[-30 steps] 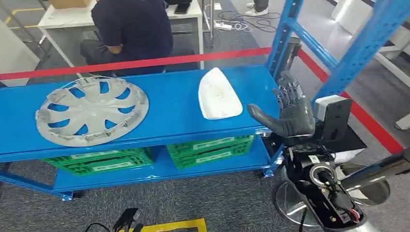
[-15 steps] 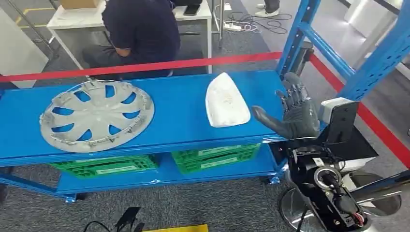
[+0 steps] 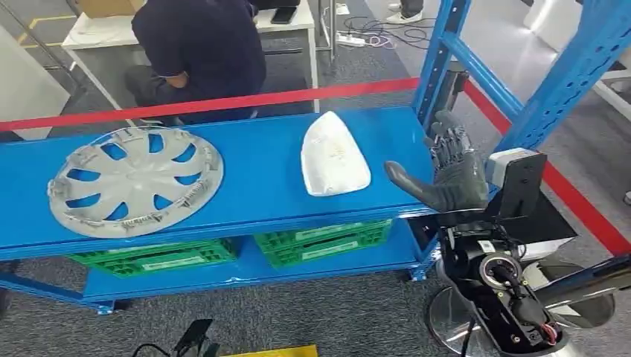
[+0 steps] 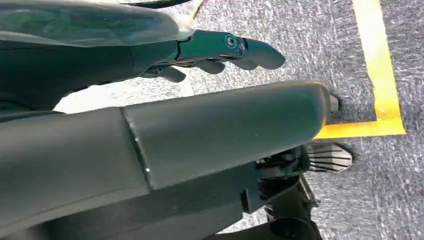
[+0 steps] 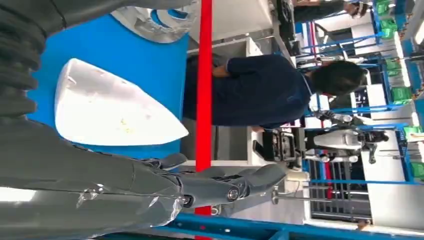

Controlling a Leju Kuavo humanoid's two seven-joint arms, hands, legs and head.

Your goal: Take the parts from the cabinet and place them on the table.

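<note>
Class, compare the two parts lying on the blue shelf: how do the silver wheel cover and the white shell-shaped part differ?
Shape: the wheel cover is round with spoke openings; the white part is solid, tapering to a point.
Colour: the wheel cover is silver-grey, the white part plain white.
Size: the wheel cover is clearly wider.
Position: the white part lies nearer the open right hand; the wheel cover lies at the far end.
Both lie flat on the blue shelf, untouched.

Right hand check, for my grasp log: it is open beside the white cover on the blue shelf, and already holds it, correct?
Not holding. In the head view the right hand is open beside the white cover, apart from it; the cover lies free on the blue shelf.
</note>
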